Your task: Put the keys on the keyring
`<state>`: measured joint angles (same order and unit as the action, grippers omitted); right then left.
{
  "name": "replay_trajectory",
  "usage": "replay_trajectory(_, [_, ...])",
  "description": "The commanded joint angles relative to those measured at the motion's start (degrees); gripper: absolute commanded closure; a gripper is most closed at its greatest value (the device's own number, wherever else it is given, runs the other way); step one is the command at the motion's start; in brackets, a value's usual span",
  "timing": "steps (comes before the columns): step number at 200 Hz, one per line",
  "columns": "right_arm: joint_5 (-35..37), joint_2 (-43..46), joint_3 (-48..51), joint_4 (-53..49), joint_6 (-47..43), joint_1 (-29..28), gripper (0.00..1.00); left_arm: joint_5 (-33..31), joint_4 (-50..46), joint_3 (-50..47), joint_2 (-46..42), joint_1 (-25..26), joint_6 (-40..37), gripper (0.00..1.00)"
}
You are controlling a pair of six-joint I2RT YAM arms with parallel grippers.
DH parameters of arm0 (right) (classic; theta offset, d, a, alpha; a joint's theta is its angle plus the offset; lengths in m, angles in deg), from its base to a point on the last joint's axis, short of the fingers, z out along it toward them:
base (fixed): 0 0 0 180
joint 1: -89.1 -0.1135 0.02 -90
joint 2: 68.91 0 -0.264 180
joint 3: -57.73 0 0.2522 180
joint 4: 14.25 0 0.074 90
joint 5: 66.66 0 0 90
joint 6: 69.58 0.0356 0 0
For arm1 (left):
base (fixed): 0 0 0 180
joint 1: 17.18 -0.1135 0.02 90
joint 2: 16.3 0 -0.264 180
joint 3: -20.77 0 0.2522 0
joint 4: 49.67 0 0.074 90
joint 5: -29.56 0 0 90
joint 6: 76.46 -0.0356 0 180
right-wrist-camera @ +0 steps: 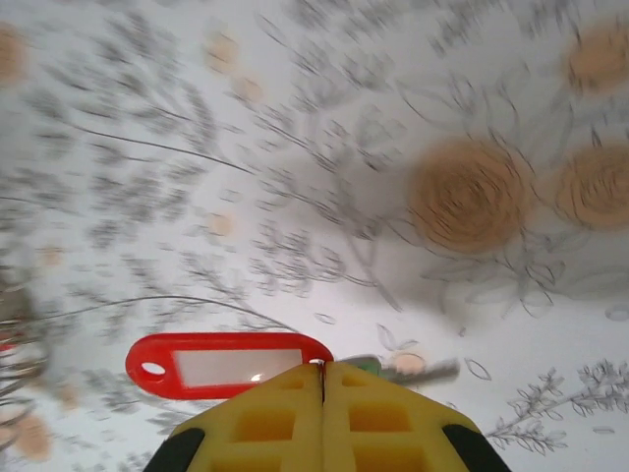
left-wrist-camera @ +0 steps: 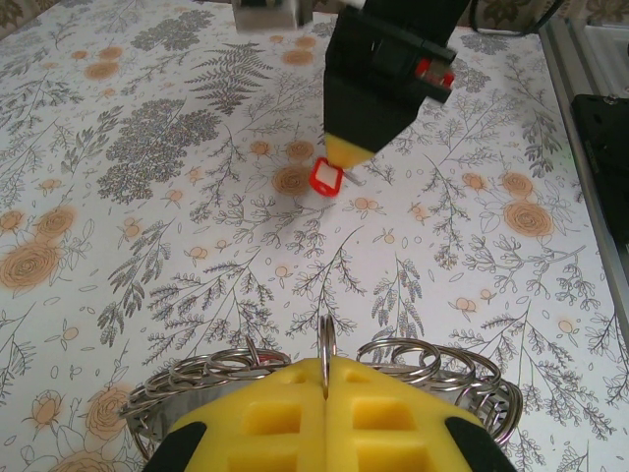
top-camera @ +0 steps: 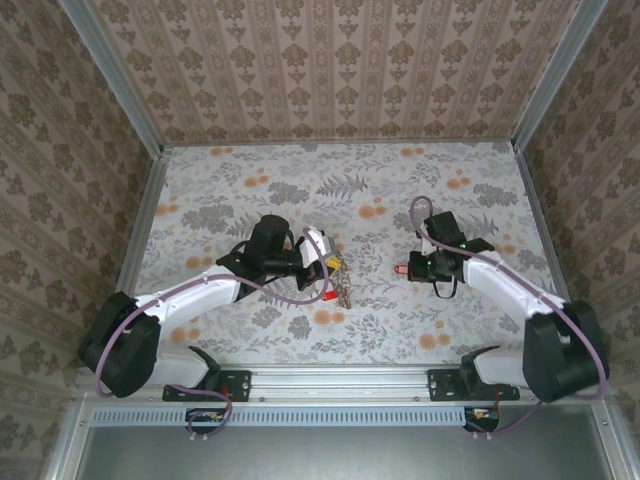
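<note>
Running crosswise to the right claw (right-wrist-camera: 322, 372), the key (right-wrist-camera: 231, 364) has its long axis straight across the right wrist view. Its red oval tag points left of the fingertips, and its silvery blade pokes out to their right. White label window of the tag faces up; small eyelet hole at the tag's far-left end. Tag is sharp while the flowered tabletop (top-camera: 300, 170) behind it is smeared.

Right claw: yellow fingers pressed together, pinching the key where the tag meets the blade. From above, the red tag shows just left of this claw, right of the tabletop's centre.

Keyring (left-wrist-camera: 197, 379): a bunch of silvery loops fanned out to either side of the left claw (left-wrist-camera: 324, 366), near the centre of the tabletop. One loop stands upright and edge-on between the fingertips. Left claw: fingers closed on that loop.

The two claws face each other, well apart, with open tabletop between them.

Second red-tagged key (top-camera: 328, 296) hangs from the keyring, beside the left claw; which way it points cannot be read.
</note>
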<state>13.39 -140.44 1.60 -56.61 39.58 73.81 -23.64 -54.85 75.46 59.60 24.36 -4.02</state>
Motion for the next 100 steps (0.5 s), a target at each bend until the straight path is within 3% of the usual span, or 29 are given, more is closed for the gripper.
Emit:
replay_trajectory(1, [-4.5,7.5,2.0,5.5,-6.2,-2.3,0.99,1.1,1.0,2.0,-0.3,0.1,0.6,1.0])
replay_trajectory(25, [-4.2,15.9,5.8,9.9,-19.5,-7.3,1.0,1.1,0.9,2.2,-0.5,0.1,0.4,1.0])
replay_trajectory(49, [8.5,20.2,7.7,8.8,-33.1,-14.3,1.0,1.0,0.8,2.2,-0.6,0.2,0.4,1.0])
replay_trajectory(62, [14.4,18.4,5.8,4.5,-34.7,-16.0,1.0,0.9,0.8,2.3,-0.5,0.3,0.3,1.0])
replay_trajectory(80, [11.5,12.5,0.5,-5.0,-30.0,-14.9,1.0,0.9,0.9,2.5,-0.4,0.4,0.2,1.0])
replay_trajectory(92, [-1.9,7.0,-4.3,-10.2,-27.1,-10.0,1.0,1.0,0.9,2.6,-0.1,0.4,0.2,1.0])
replay_trajectory(100, [-3.4,3.8,-6.9,-11.1,-21.1,-8.3,1.0,1.1,0.8,2.9,0.0,0.4,0.2,1.0])
